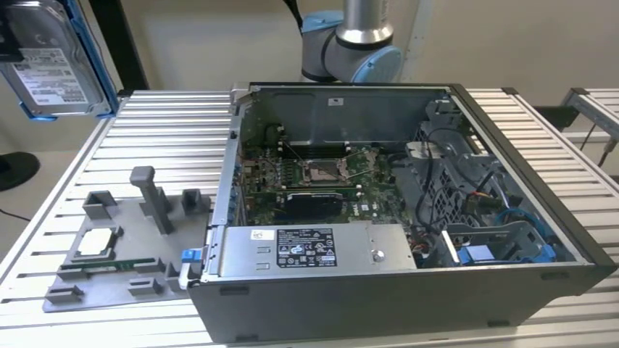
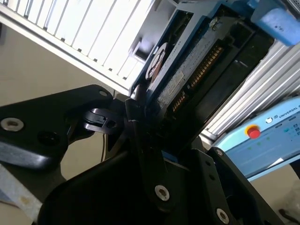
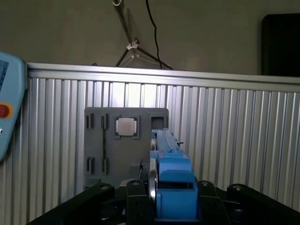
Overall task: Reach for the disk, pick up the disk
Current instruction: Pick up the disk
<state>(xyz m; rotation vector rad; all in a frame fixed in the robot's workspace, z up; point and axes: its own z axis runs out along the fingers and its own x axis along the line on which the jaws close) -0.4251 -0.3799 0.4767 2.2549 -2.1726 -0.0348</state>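
The disk (image 1: 53, 65), a silver-grey drive with a white label in a bright blue bracket, hangs high above the table's far corner at the exterior view's left. In the first wrist view the blue bracket's edge (image 3: 171, 183) stands upright between the black fingers (image 3: 135, 202) of my gripper (image 3: 172, 204), which is shut on it. The second wrist view shows the disk's circuit-board side (image 2: 187, 75) running away from the gripper (image 2: 147, 136), clamped at its near end.
An open computer case (image 1: 387, 304) fills the table's middle, with a long grey labelled box (image 1: 309, 250) along its front. A grey fixture plate (image 1: 116, 290) at the exterior view's left carries a small square silver chip (image 1: 97, 241). A light blue pendant (image 2: 262, 140) lies beside the table.
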